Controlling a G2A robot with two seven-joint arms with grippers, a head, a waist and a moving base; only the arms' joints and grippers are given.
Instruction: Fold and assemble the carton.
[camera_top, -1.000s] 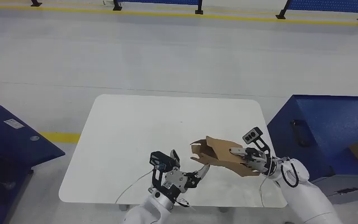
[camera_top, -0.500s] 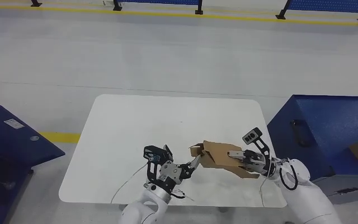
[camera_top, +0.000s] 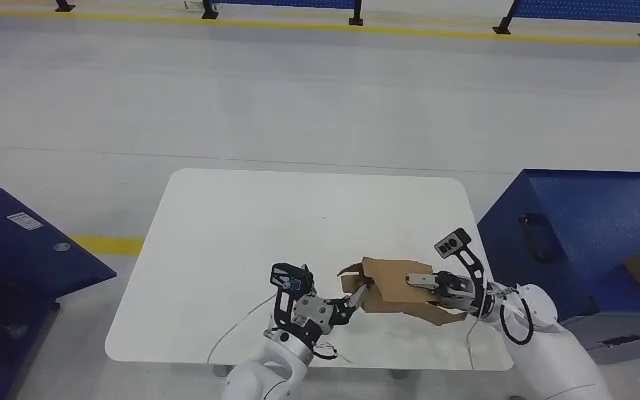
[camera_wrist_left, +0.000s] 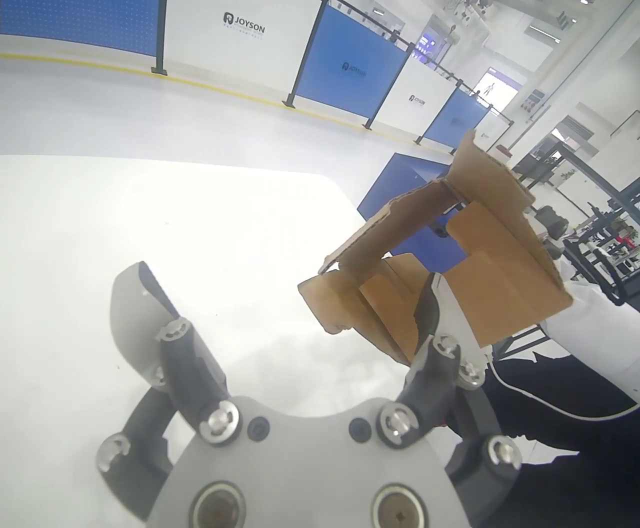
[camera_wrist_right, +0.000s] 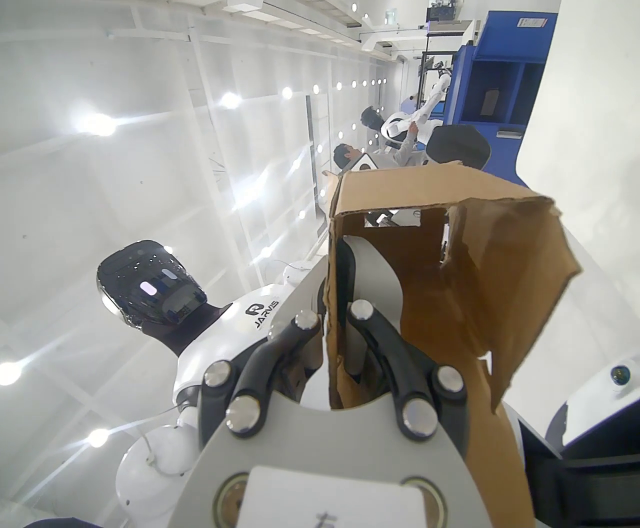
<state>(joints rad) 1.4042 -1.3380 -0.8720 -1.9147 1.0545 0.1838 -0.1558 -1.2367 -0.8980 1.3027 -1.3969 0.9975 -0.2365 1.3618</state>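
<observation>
Pinching carton (camera_wrist_right: 465, 280), right claw (camera_wrist_right: 334, 270), left claw (camera_wrist_left: 285, 292) spread

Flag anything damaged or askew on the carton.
The carton, clamped on one wall by the right gripper, has a ragged, creased flap edge; its end flaps near the open left gripper splay at uneven angles.

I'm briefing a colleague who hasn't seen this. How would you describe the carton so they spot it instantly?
Find the white table, then its near edge. There the right gripper clamps the carton while the left gripper touches its flaps. It is the only brown cardboard thing on the table, half-folded.
</observation>
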